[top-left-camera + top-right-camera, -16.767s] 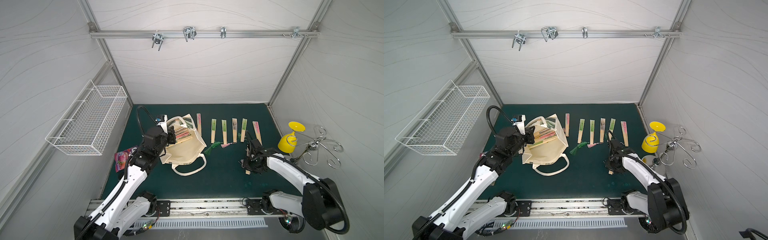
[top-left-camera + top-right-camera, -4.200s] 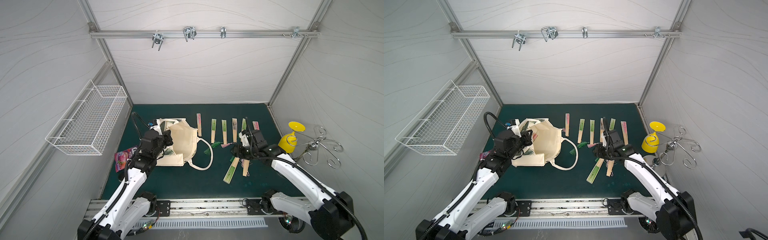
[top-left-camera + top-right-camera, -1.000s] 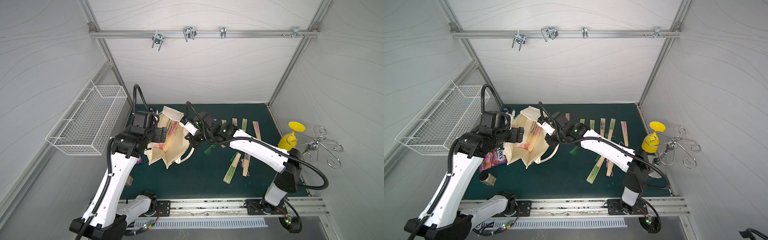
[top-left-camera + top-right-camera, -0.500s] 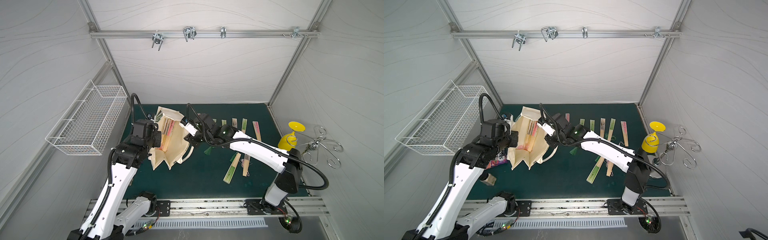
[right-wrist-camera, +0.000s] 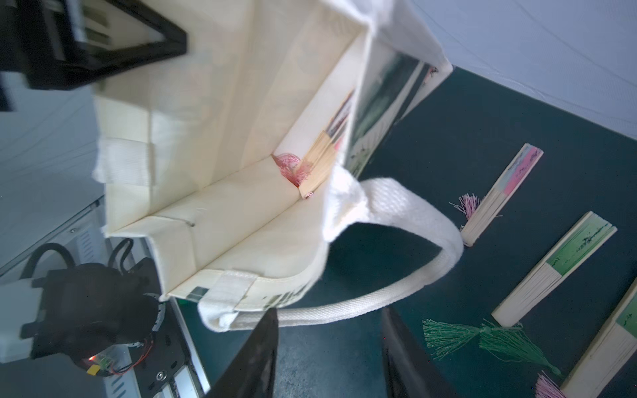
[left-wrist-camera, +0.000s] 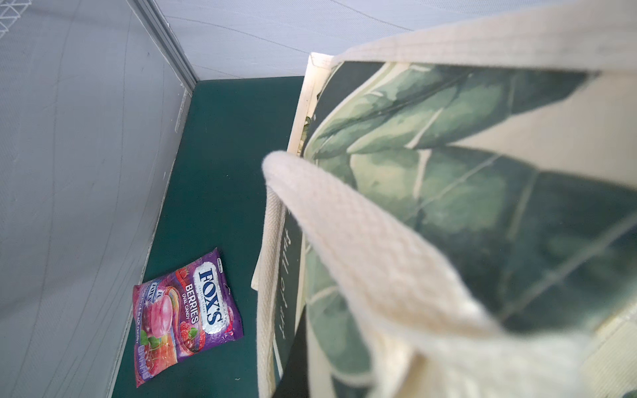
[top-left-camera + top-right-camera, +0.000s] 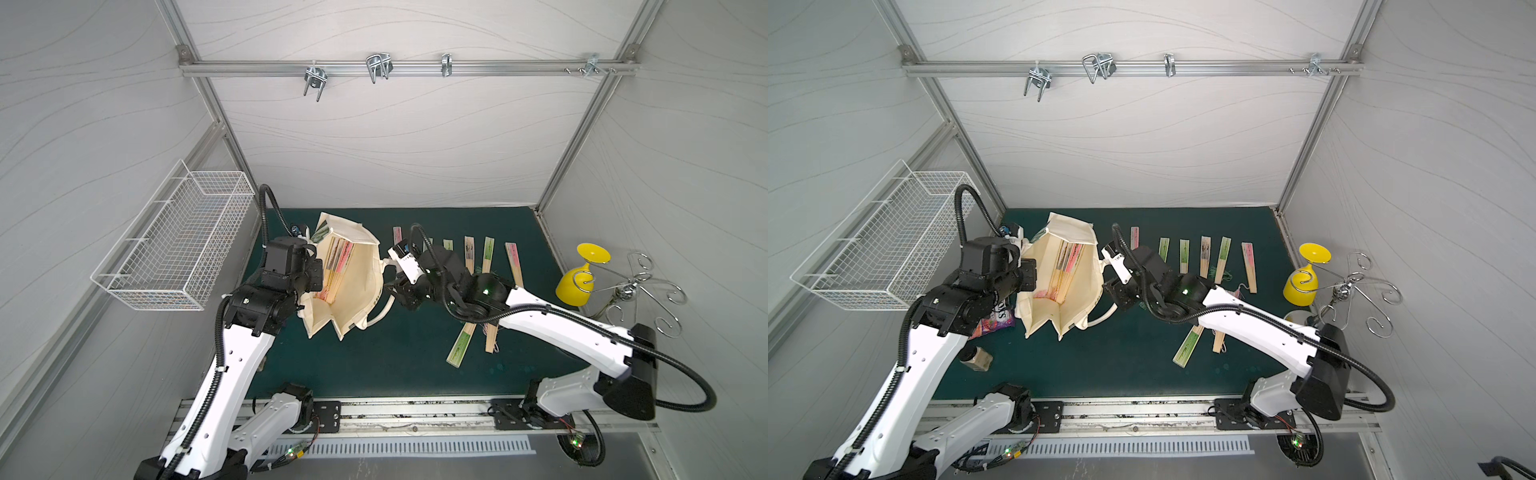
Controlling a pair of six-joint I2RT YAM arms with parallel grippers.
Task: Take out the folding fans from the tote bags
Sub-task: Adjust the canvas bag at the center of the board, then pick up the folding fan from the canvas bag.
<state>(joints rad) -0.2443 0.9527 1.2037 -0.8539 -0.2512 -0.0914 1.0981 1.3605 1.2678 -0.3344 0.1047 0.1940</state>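
Note:
The cream tote bag [image 7: 357, 299] [image 7: 1077, 303] hangs tipped with its mouth facing up toward the camera. My left gripper [image 7: 311, 277] [image 7: 1030, 275] is shut on its left rim. Several folding fans [image 7: 338, 266] [image 7: 1065, 262] [image 5: 320, 162] with pink tassels lie inside. In the left wrist view the bag's green leaf side [image 6: 482, 206] and a handle [image 6: 362, 248] hide the jaws. My right gripper [image 7: 395, 293] [image 7: 1116, 297] [image 5: 331, 351] is open just off the bag's right side, its fingers either side of the other handle loop [image 5: 413, 213] without gripping it.
Several fans [image 7: 469, 253] [image 7: 1204, 255] lie in a row on the green mat's far side, two more [image 7: 461, 345] [image 7: 1187, 345] nearer the front. A purple snack packet [image 6: 186, 317] [image 7: 994, 320] lies left of the bag. White wire basket [image 7: 174, 245] on the left wall; yellow goblet [image 7: 582, 274] and wire stand [image 7: 640, 286] at right.
My left gripper has stayed shut on the bag's left rim. My right gripper has opened and let go of the bag. The bag has swung down slightly.

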